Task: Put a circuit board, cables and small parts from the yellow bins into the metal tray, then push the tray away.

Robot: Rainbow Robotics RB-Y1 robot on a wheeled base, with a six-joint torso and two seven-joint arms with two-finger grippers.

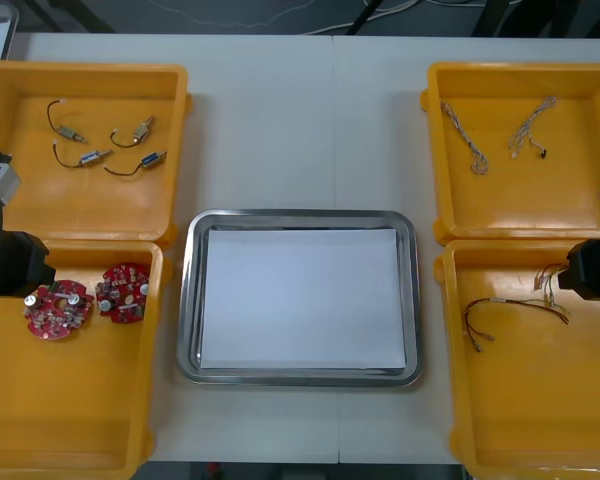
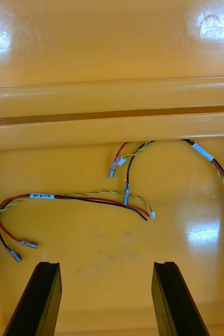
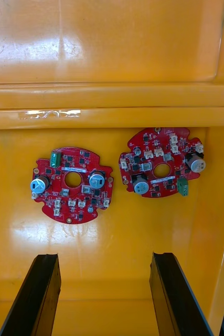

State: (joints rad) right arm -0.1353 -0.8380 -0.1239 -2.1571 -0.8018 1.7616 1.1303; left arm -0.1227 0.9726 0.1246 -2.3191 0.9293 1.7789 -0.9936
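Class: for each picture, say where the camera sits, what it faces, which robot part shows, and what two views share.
Front: overhead, looking steeply down at tray and bins; both arms at the edges.
Left wrist: on that arm, facing two circuit boards; open left gripper.
Right wrist: on that arm, facing cables; open right gripper.
Shared: circuit boards, in front and left wrist.

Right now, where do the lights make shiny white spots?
Right wrist view: white glare patches on the yellow bin floor near the red and yellow cable. Left wrist view: soft glare on the bin wall above both circuit boards. Front view: the metal tray rim gleams.
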